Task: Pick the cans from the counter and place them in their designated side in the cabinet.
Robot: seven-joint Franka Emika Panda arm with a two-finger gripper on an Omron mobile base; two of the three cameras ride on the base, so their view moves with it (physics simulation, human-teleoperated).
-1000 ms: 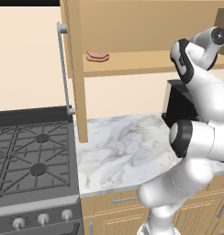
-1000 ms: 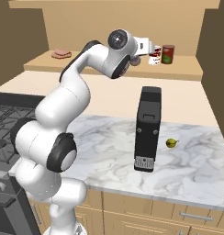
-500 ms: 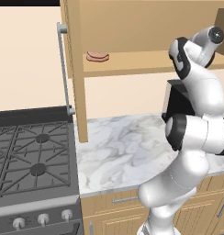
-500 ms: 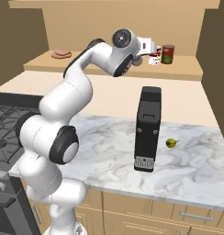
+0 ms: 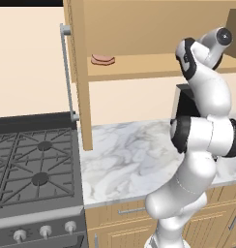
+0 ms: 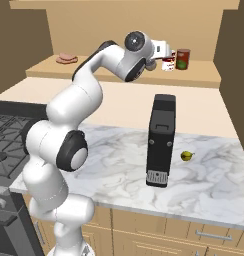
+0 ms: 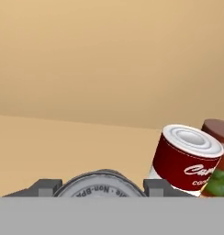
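In the hand view my gripper (image 7: 101,189) is shut on the grey can (image 7: 101,182); its round metal lid sits between the two fingertips (image 7: 45,187). The red can (image 7: 187,158) with a white band stands on the cabinet shelf (image 7: 63,147), just right of the held one. From the right base view, the gripper (image 6: 161,54) reaches over the cabinet shelf (image 6: 104,71) immediately left of the red can (image 6: 168,63). The arm rises from the white marble counter (image 6: 209,175) side. The cabinet door (image 5: 77,72) stands open.
A darker red can with a green patch (image 6: 183,58) stands right of the red can. A pink slice of meat (image 6: 66,58) lies at the shelf's left end. On the counter stand a tall black appliance (image 6: 161,140) and a small yellow-green fruit (image 6: 187,156). The black stove (image 5: 33,164) is left.
The hand has edged a little forward, deeper into the cabinet, closer to the red can, with the grey can still in its grip.
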